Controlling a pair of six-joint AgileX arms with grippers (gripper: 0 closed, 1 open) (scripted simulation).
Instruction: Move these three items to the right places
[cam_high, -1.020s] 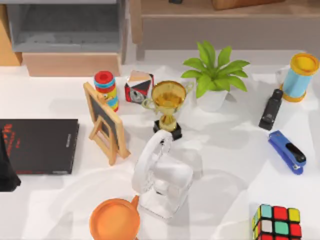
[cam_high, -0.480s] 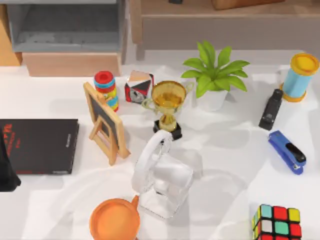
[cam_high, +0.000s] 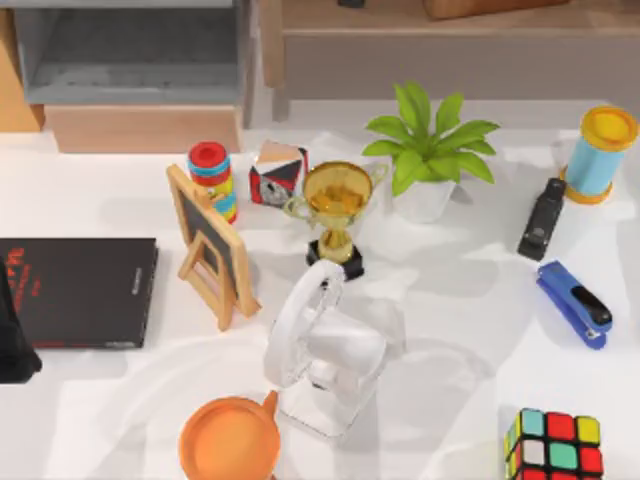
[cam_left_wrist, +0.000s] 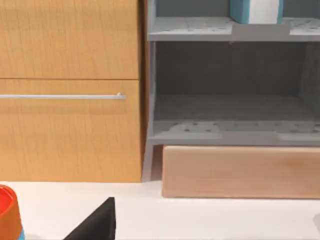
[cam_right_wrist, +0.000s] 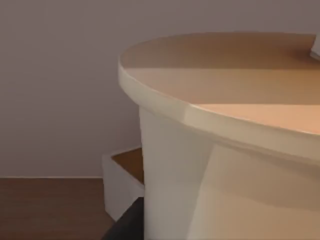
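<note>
Top view, white headphones (cam_high: 325, 350) over table (cam_high: 450, 300) centre, not shifted, trophy (cam_high: 336, 215) unmoved.

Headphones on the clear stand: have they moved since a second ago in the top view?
No. The headphones sit at about the same spot below the trophy.

Orange pan (cam_high: 229, 438) cut off by top view's bottom edge. Puzzle cube (cam_high: 554, 445) cut off at same edge. White headphones cover table behind them. Dark shape (cam_high: 15, 340) at left edge cut off, identity unclear. Teal box (cam_left_wrist: 256, 11) on shelf cut by picture's top edge. Orange cylinder (cam_left_wrist: 7, 212) cut at corner.
</note>
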